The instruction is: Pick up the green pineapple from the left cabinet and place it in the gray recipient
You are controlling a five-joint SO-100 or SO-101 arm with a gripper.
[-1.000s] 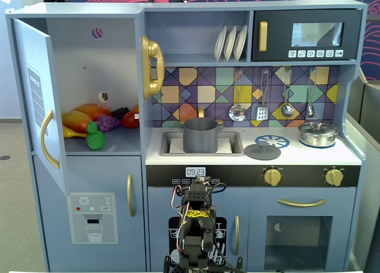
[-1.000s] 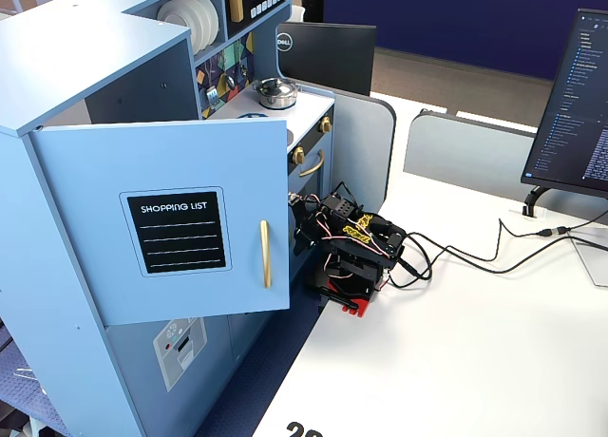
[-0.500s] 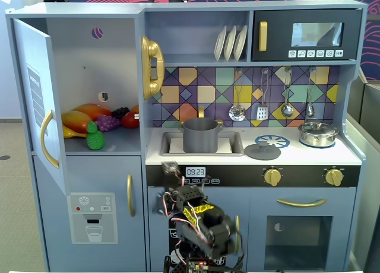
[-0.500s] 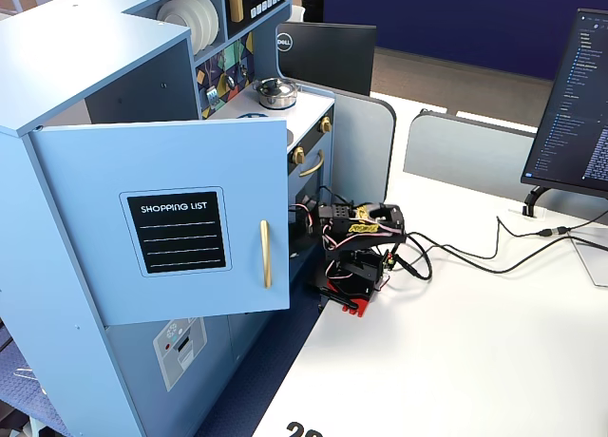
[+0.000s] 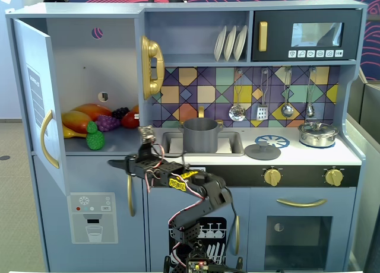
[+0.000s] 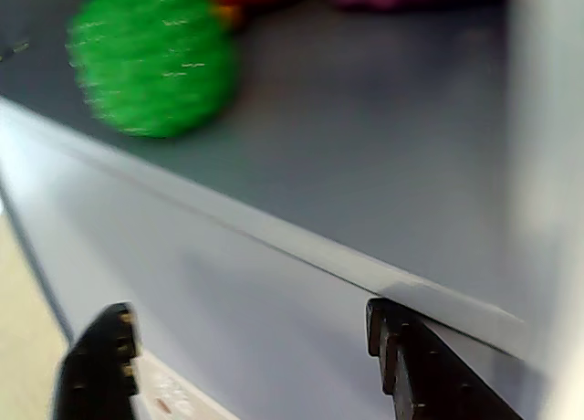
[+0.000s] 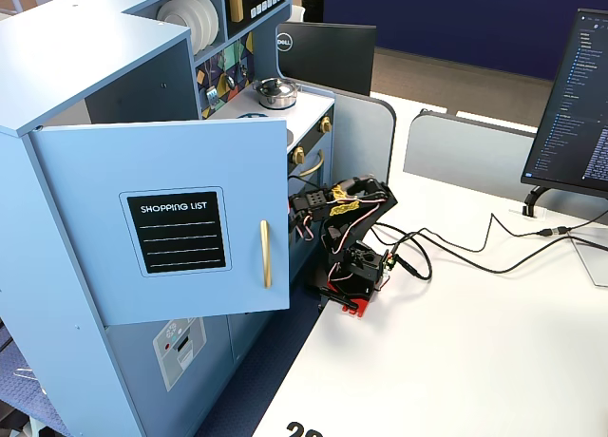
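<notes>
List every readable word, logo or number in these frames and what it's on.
"SHOPPING LIST": black panel on the open cabinet door.
"DELL": logo on the back of the black monitor.
Microwave buttons, ice dispenser icons, the door sticker and the screen text are too small to read.

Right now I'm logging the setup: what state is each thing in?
Pale blue-gray left cabinet door: swung open.
Small green plastic pineapple: upright on the cabinet shelf, ungrasped.
Dark gray cylindrical pot: in the sink, no lid.
Gripper: open, empty, below the shelf edge.
Black-fronted microwave: closed.
</notes>
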